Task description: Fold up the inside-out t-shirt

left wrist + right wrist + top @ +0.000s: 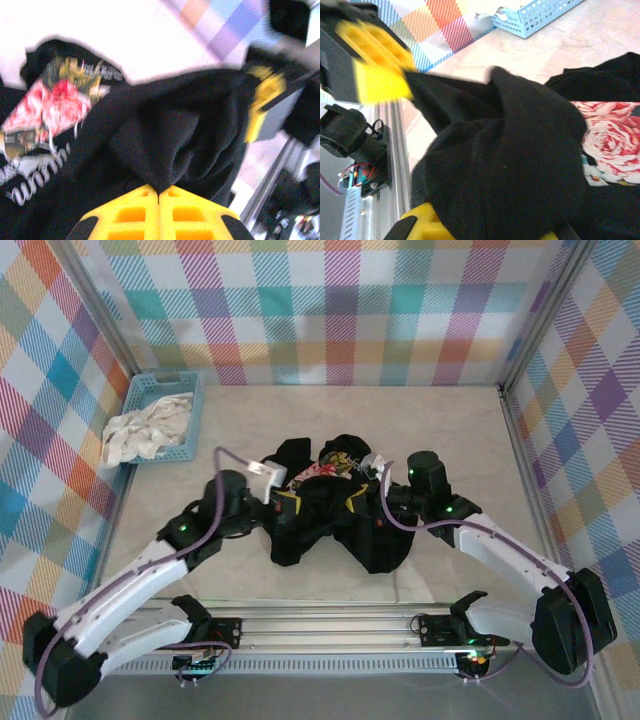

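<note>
Inside-out t-shirt (330, 515), black limp cloth with multicoloured print, lies bunched at the middle of the bench (450, 420). The left fingers (135, 215) and right fingers (420, 225) each clamp a fold. Light and floppy, it probably handles best by its hems.

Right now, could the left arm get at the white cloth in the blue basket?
Probably not yet: the left end effector is shut on the t-shirt. The bare table toward the basket with the white cloth looks free once it lets go.

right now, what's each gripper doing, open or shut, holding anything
left gripper: shut, pinching a fold of the black t-shirt.
right gripper: shut on the same shirt, cloth bunched over its fingers.
</note>
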Controlling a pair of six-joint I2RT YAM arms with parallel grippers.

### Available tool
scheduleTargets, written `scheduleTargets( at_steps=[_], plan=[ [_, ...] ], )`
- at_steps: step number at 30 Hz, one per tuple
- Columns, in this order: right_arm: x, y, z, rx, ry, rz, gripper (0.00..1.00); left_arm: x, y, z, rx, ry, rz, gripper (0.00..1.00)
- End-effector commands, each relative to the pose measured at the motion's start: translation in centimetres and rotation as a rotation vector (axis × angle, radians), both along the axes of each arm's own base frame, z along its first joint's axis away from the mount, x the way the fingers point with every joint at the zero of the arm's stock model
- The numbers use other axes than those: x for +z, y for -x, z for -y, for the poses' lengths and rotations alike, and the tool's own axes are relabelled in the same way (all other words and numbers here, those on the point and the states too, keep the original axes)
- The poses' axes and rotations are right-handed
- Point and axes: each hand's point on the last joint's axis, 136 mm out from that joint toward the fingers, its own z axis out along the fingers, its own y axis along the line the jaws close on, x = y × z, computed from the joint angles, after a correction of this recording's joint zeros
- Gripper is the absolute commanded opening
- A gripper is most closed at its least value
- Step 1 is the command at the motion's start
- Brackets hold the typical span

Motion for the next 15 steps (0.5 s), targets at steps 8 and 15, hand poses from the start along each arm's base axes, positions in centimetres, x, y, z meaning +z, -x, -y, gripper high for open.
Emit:
scheduleTargets(
  at_steps=[8, 15],
  plan=[
    [-0.7, -4.1, 1.8, -0.278, 0.095, -0.116, 0.16, 8.8, 2.6, 1.2, -0.204, 0.372, 0.157, 0.0],
    [-3.1, -5.2, 5.6, -0.471, 0.318, -0.159, 0.39, 10.1, 2.8, 0.9, -0.21, 0.394, 0.215, 0.0]
  ],
)
